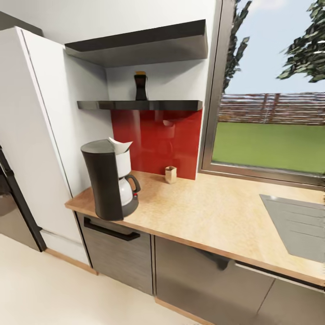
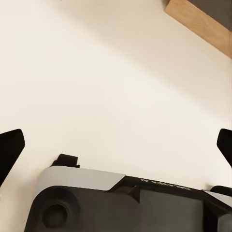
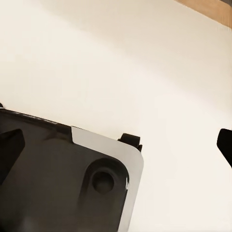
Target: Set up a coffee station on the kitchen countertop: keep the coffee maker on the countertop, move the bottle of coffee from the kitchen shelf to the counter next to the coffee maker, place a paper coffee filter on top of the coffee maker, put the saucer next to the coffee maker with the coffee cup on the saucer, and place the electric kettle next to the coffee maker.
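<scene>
The jar of coffee [image 1: 141, 85] stands upright on the black shelf [image 1: 140, 105] above the red wall panel [image 1: 158, 140], well above and far ahead of both sets of jaws, which hang low over the floor. It looks like a small, stiff, smooth-sided jar, probably light but slippery and breakable if dropped; the surest hold would be across the waisted body below the orange-yellow lid, squeezed firmly but not hard.

The coffee maker [image 1: 110, 183] sits near the end of the wooden counter [image 1: 212, 207], below the shelf. A white paper filter [image 1: 120, 145] pokes out of its top basket, so that part seems already done; the paper is thin and would crumple easily. The white carafe under it shows nothing of its contents. A small tan cup-like holder [image 1: 170, 174] stands by the wall; I cannot see inside it. A grey sink [image 1: 298, 225] lies further along.

The left gripper [image 2: 118, 145] has its dark fingertips at the picture's edges, spread wide with nothing between them but pale floor [image 2: 116, 87]. The right gripper [image 3: 118, 145] is the same: wide apart, holding nothing, above the robot's own base [image 3: 63, 179]
</scene>
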